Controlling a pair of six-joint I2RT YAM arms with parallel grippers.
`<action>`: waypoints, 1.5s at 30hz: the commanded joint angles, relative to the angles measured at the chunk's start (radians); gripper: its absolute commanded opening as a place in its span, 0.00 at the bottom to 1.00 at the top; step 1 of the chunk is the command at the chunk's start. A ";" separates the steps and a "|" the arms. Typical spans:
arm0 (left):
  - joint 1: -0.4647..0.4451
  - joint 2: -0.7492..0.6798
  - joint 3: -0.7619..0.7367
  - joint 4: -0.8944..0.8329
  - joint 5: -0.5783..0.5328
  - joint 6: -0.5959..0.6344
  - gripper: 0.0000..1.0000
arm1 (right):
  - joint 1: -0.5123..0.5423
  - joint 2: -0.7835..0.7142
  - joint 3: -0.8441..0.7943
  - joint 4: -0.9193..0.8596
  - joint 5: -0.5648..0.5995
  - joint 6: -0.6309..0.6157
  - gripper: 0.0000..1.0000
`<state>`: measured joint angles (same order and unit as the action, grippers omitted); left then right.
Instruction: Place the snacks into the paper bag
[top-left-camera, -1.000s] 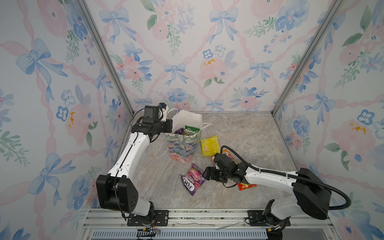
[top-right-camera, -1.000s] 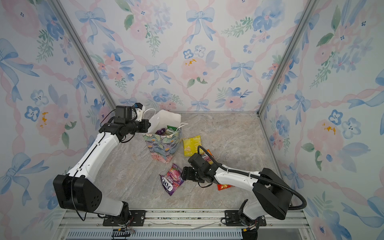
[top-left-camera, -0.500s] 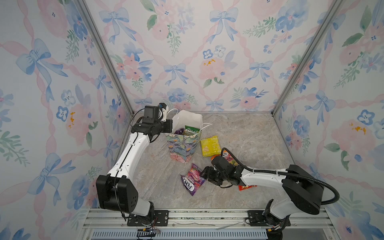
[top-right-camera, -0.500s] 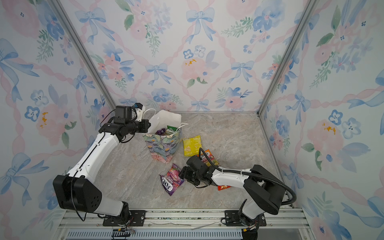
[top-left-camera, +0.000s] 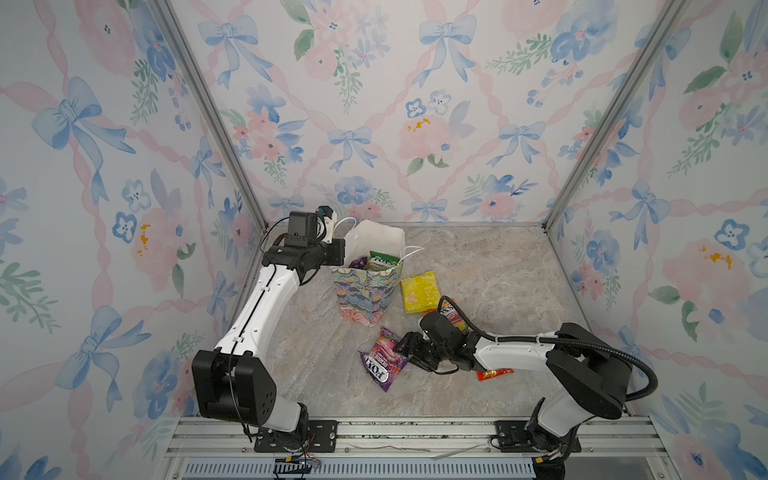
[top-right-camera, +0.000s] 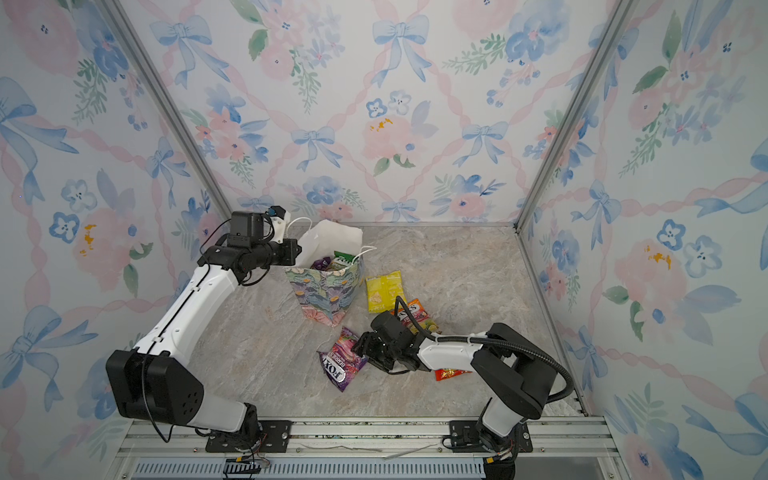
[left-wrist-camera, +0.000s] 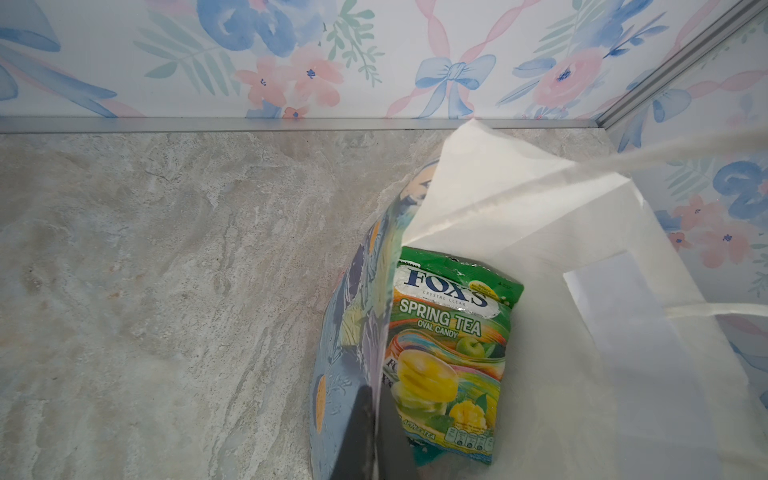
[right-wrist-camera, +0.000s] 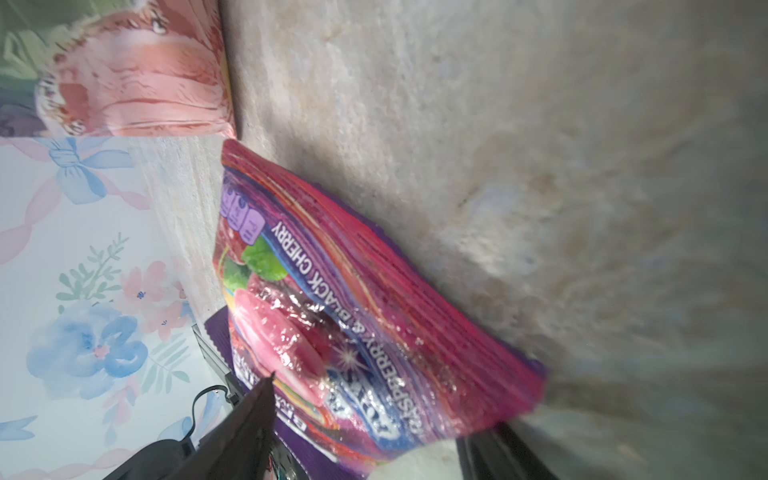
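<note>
The flowered paper bag (top-left-camera: 365, 295) (top-right-camera: 328, 291) stands upright at the back left, with its white inside (left-wrist-camera: 519, 208) showing. My left gripper (top-left-camera: 338, 253) (top-right-camera: 295, 253) (left-wrist-camera: 376, 415) is shut on its rim. A green FOX'S packet (top-left-camera: 384, 262) (left-wrist-camera: 449, 345) and a purple one (top-left-camera: 358, 262) are inside. A purple FOX'S berries packet (top-left-camera: 384, 363) (top-right-camera: 340, 363) (right-wrist-camera: 353, 311) lies in front of the bag. My right gripper (top-left-camera: 407, 353) (top-right-camera: 365, 351) (right-wrist-camera: 370, 415) is still partly open at its right edge, with a finger on each side.
A yellow packet (top-left-camera: 419, 291) lies right of the bag. An orange FOX'S packet (top-left-camera: 451, 313) is partly hidden behind my right wrist. A red-yellow packet (top-left-camera: 494, 374) lies under my right forearm. Flowered walls enclose three sides. A metal rail (top-left-camera: 374, 428) runs along the front.
My right gripper has slid left onto the purple packet and its jaws have narrowed around it. The left arm and the bag have not moved.
</note>
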<state>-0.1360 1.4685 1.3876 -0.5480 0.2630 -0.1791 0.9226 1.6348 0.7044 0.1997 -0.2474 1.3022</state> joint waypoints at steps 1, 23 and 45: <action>0.007 -0.024 -0.016 -0.028 0.005 0.018 0.00 | -0.017 0.051 -0.010 0.069 -0.003 0.026 0.68; 0.010 -0.012 -0.019 -0.030 -0.013 0.024 0.00 | -0.106 0.045 0.058 0.005 -0.004 -0.162 0.02; 0.011 -0.010 -0.020 -0.029 -0.010 0.023 0.00 | -0.108 -0.014 0.115 -0.222 -0.056 -0.316 0.58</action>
<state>-0.1356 1.4685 1.3853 -0.5472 0.2592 -0.1764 0.7818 1.6249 0.8333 0.0242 -0.3172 0.9699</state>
